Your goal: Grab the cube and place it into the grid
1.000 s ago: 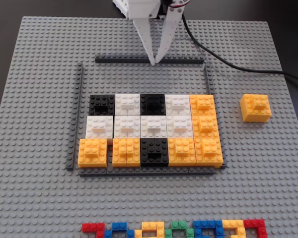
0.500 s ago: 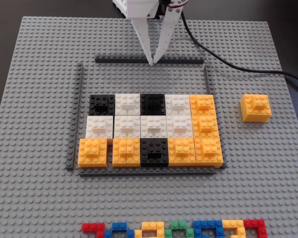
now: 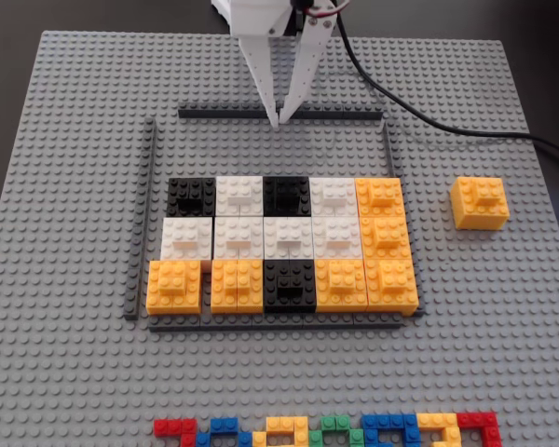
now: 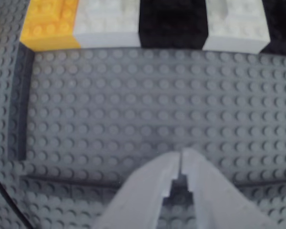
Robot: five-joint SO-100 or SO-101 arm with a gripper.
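Observation:
The orange-yellow cube (image 3: 479, 202) stands alone on the grey baseplate (image 3: 74, 140), right of the grid in the fixed view. The grid (image 3: 284, 244) of black, white and orange cubes lies mid-plate, framed by thin dark strips. My white gripper (image 3: 278, 121) hangs at the top centre, over the frame's top strip (image 3: 214, 114), far from the cube. Its fingertips touch; it is shut and holds nothing. In the wrist view the gripper (image 4: 180, 155) points at bare studs, with the grid's (image 4: 109, 21) top row beyond. A corner of the cube shows at the upper left edge of the wrist view.
A row of small multicoloured bricks (image 3: 326, 431) lies along the front edge of the plate. The arm's black cable (image 3: 429, 119) runs over the plate's upper right. Bare studs lie between the top strip and the grid's first row.
The gripper has drifted slightly to the left along the top strip. It stays shut. The cube and the grid have not moved.

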